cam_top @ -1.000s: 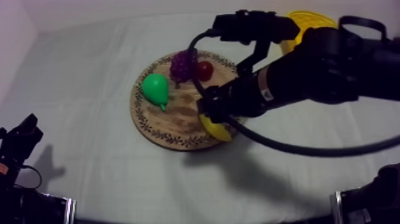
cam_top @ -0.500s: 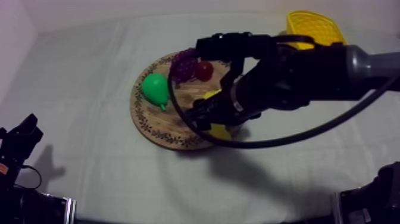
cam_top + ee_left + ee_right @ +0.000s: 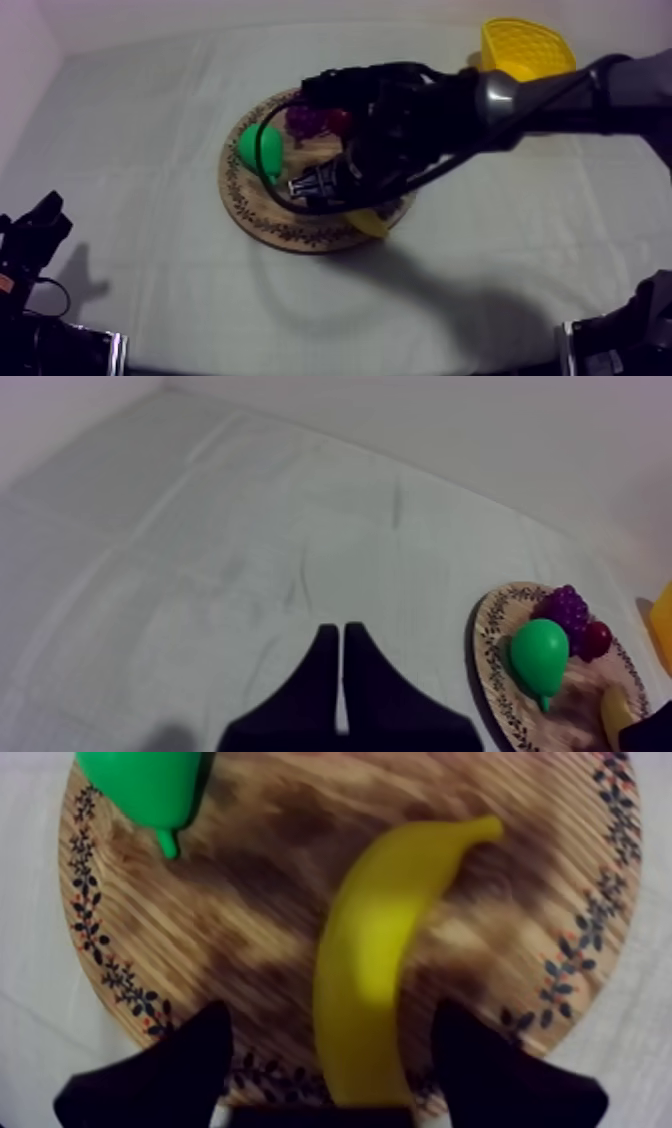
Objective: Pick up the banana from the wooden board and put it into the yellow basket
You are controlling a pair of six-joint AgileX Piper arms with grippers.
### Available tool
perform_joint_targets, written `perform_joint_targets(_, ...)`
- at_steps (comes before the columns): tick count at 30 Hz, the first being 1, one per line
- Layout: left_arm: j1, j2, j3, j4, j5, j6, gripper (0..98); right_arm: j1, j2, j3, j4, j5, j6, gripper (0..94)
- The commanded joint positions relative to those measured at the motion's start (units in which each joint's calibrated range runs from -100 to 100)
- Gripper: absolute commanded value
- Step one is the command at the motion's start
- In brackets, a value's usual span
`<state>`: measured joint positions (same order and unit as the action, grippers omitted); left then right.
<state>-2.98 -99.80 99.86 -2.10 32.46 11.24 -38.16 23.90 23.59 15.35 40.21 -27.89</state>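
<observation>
Wooden board [image 3: 255, 917], curved yellow banana [image 3: 368, 972] lying flat

With twelve o'clock at the table's far edge, the board [image 3: 262, 215] sits about the middle of the table [image 3: 140, 110]. The basket [image 3: 520, 45] stands well apart from it at two o'clock, near the far edge. On the board, the pear [image 3: 262, 148] lies at ten o'clock and the grapes [image 3: 303, 117] at twelve. The small red fruit [image 3: 597, 639] is just beside them toward one, and the banana [image 3: 368, 222] lies at five by the rim. The right gripper [image 3: 330, 1014] hangs over the board, a finger at each side of the banana. The left gripper [image 3: 342, 631] sits off at the table's eight o'clock.
</observation>
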Motion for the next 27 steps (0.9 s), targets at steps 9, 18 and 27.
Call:
perform_joint_targets(9,0.0,0.0,0.0,-0.03,0.0,0.0,0.1,1.2,6.7,-8.2,-4.4,4.0,5.8,55.3)
perform_joint_targets(18,0.0,0.0,0.0,-0.03,0.0,0.0,0.1,2.7,9.1,-10.3,-6.9,5.2,9.7,43.7)
perform_joint_targets(27,0.0,0.0,0.0,-0.03,0.0,0.0,0.1,3.9,9.2,-8.7,-8.3,2.9,12.1,29.8)
